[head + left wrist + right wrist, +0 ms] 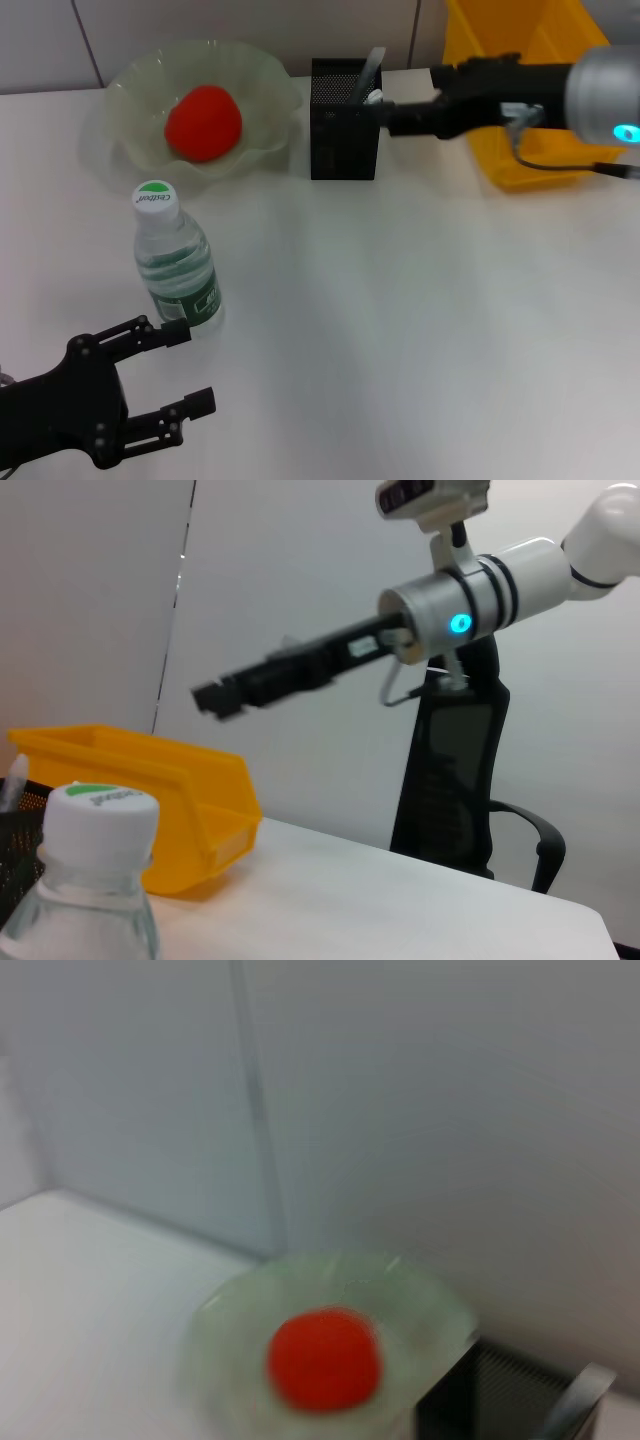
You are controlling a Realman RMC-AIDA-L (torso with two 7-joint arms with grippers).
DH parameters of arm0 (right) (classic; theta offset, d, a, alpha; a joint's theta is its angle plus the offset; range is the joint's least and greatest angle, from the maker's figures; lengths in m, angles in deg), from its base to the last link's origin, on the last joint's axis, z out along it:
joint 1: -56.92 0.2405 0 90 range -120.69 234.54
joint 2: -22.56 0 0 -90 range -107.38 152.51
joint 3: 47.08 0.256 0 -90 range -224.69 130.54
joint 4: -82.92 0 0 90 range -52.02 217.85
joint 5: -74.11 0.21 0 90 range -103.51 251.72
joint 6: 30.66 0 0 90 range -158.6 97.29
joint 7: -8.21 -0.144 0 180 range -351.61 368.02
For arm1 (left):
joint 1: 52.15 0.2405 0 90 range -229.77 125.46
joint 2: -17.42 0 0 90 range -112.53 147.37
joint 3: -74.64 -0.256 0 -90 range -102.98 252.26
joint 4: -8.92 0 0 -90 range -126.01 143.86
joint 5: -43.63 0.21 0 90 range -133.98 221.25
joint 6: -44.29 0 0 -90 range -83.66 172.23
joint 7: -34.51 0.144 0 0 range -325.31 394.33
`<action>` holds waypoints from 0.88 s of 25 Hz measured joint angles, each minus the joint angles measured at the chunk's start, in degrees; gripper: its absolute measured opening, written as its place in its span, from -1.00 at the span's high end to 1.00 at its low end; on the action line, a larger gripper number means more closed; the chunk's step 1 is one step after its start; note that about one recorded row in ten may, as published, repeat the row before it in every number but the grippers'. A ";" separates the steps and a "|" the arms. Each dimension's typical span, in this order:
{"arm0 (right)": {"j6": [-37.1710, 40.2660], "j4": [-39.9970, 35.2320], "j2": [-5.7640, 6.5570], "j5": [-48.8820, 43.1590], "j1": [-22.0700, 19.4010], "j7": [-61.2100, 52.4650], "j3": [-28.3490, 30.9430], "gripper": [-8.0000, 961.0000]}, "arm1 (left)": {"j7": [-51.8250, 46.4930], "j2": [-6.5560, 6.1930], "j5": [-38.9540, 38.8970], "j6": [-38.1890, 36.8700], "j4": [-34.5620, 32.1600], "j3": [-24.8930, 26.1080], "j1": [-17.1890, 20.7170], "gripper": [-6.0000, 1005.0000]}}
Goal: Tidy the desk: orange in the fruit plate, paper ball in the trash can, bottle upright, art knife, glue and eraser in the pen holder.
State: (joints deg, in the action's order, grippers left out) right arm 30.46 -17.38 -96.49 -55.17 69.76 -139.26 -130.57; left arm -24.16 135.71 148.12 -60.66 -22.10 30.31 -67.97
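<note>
The pen holder, a black square mesh cup, stands on the white desk between the fruit plate and the trash can, with a pale stick-shaped item leaning out of its top. The right gripper is stretched out level over the holder's rim, its dark arm reaching in from the right in front of the yellow bin; its fingers are parted wide. The left gripper hangs low at the near left, fingers spread wide and holding nothing, just in front of the bottle. The bottle stands upright, clear with a green-and-white label and a green-topped cap. The orange, bright red-orange, lies in the pale green wavy-rimmed plate.
</note>
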 joint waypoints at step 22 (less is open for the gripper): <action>49.70 52.86 4.36 33.12 0.72 72.99 41.92 -0.75 | 6.62 -0.03 0.16 1.90 0.56 0.21 1.56 -0.54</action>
State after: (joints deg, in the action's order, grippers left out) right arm 80.16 35.48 -92.14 -22.05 70.47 -66.27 -88.65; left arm -17.54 135.68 148.28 -58.76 -21.55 30.52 -66.41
